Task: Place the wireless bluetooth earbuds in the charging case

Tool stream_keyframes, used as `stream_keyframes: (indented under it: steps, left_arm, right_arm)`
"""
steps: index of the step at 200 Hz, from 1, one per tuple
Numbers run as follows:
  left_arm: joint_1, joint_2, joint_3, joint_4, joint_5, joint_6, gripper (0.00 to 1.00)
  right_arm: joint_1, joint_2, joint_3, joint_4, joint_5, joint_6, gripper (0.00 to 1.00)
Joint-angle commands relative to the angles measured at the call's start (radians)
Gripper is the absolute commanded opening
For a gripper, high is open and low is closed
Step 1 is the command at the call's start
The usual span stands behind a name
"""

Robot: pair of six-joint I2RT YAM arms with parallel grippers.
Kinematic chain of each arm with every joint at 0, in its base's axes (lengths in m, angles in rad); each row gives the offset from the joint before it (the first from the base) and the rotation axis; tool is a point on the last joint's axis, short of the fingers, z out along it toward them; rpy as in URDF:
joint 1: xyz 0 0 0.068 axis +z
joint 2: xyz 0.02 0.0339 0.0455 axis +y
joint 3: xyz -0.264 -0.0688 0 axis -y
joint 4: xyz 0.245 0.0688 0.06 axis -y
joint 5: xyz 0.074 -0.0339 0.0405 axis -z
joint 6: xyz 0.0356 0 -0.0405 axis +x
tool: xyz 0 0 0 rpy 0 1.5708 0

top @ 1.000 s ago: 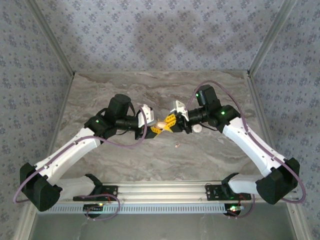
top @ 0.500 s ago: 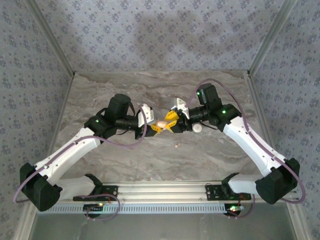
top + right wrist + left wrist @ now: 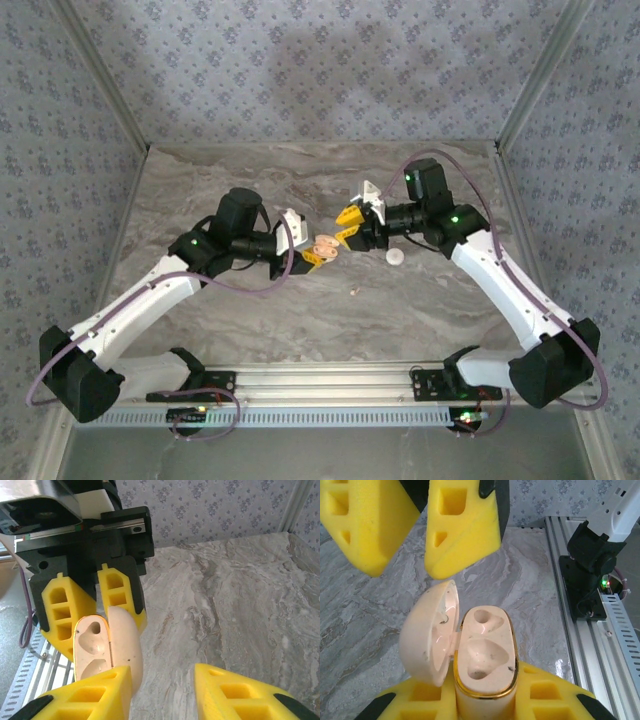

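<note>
Peach charging case [image 3: 326, 245] sits clamped by its base in your left gripper [image 3: 312, 256], with its lid [image 3: 427, 635] swung open and two hollows [image 3: 482, 655] showing. Your right gripper [image 3: 347, 224] stands just beside the case on its far-right side, jaws apart. On the table [image 3: 200, 190] you can see one tiny pale earbud [image 3: 355, 292] near the case, toward the arm bases and slightly right, and a white round disc [image 3: 396, 257] to the case's right.
</note>
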Motion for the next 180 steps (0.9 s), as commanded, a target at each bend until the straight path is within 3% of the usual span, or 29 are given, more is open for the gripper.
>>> stream_keyframes:
  steps: [1, 67, 120, 156, 180]
  left_arm:
    - [-0.005, -0.015, 0.000, 0.065, 0.038, -0.025, 0.22]
    - [0.016, -0.026, -0.153, 0.329, 0.038, -0.180, 0.19]
    - [0.062, -0.050, -0.286, 0.482, 0.003, -0.274, 0.19]
    - [0.097, -0.064, -0.344, 0.519, 0.001, -0.302, 0.19]
    - [0.119, -0.080, -0.379, 0.537, -0.006, -0.317, 0.18]
  right_arm:
    - [-0.002, 0.001, 0.013, 0.005, 0.018, 0.028, 0.40]
    - [-0.051, -0.040, 0.015, 0.046, 0.034, 0.210, 0.44]
    - [-0.086, -0.078, -0.002, -0.143, 0.151, 0.281, 0.42]
    - [-0.098, -0.091, -0.063, -0.272, 0.162, 0.130, 0.45]
    - [-0.098, -0.100, -0.090, -0.378, 0.151, -0.192, 0.52]
